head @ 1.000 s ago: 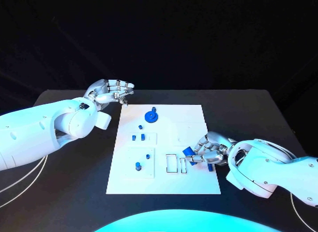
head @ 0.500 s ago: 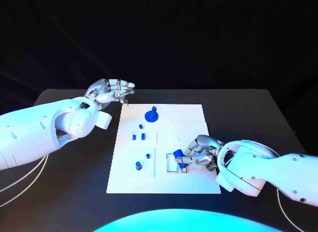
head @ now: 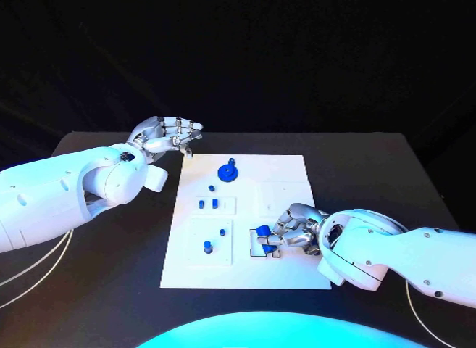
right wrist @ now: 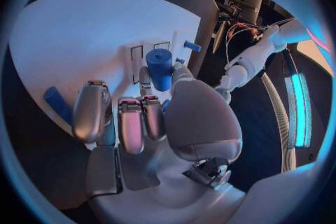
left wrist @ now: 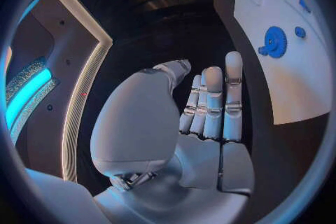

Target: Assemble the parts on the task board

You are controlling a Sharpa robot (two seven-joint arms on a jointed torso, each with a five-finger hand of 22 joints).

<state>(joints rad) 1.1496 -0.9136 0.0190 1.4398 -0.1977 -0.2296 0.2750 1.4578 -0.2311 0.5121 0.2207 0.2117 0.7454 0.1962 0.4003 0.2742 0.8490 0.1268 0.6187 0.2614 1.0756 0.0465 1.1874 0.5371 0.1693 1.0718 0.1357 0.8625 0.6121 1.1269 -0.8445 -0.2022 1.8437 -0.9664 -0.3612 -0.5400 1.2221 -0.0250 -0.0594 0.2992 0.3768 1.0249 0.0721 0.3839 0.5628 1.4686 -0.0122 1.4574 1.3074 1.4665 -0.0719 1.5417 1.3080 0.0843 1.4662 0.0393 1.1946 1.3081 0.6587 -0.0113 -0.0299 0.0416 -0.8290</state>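
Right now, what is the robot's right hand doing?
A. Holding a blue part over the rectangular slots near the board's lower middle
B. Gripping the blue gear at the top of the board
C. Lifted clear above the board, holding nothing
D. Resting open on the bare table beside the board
A: the right hand pinches a blue cylindrical part just over the slots on the task board; the blue gear sits untouched.
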